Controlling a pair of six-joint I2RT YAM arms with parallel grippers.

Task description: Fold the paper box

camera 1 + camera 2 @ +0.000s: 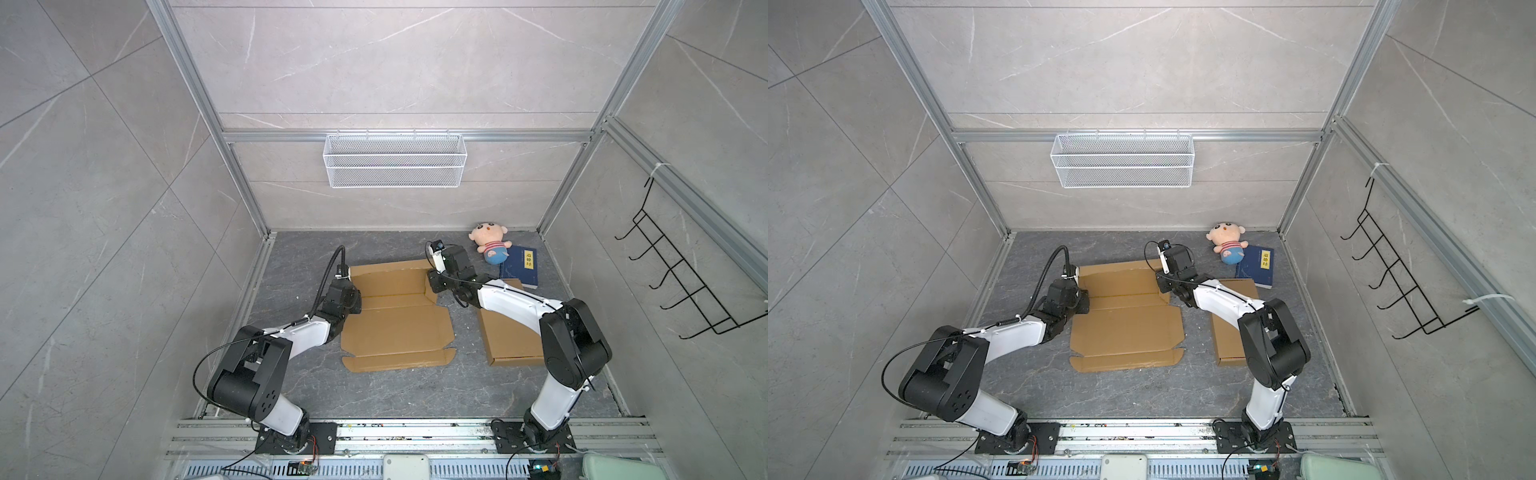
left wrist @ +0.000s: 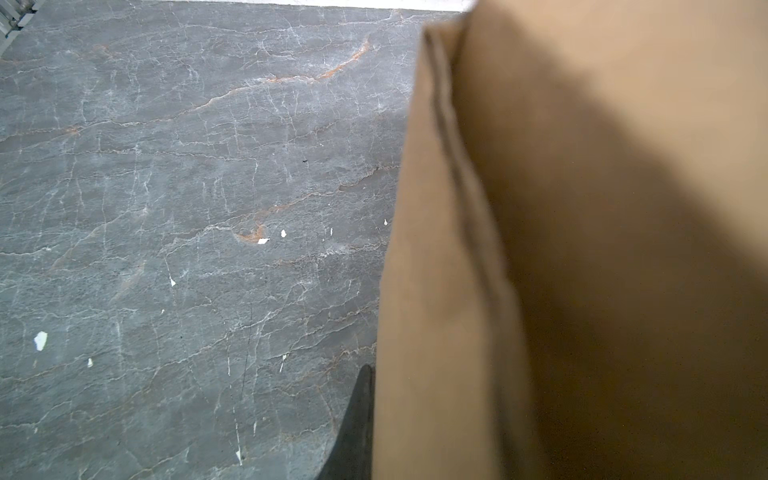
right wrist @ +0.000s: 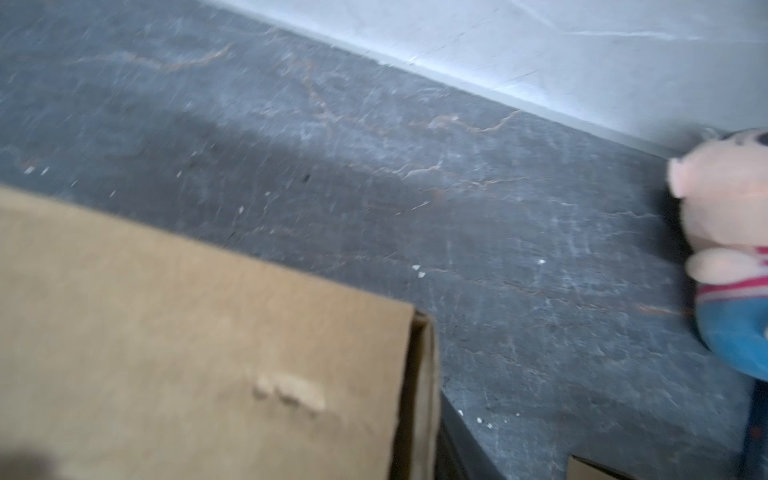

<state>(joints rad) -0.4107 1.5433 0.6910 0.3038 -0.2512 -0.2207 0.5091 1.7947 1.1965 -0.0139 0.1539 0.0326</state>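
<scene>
Left tool (image 1: 353, 300) pinches shut on a side flap of the flat cardboard box (image 1: 397, 328); right tool (image 1: 432, 286) sits at the opposite raised flap, its spread unreadable. Between them the box lies on the counter (image 1: 374, 390): probably light, stiff, pre-creased; flap edges look the best hold.

A brown cardboard panel (image 2: 602, 228) is seen filling the right side, close and blurred, with a long crease running down it. One black gripper finger (image 2: 356, 432) is laid right against its outer face. Beside it the grey veined stone surface (image 2: 166, 187) is shown, dotted with small white scraps (image 2: 40, 340). A pale wall strip (image 2: 374, 3) is glimpsed beyond.
</scene>
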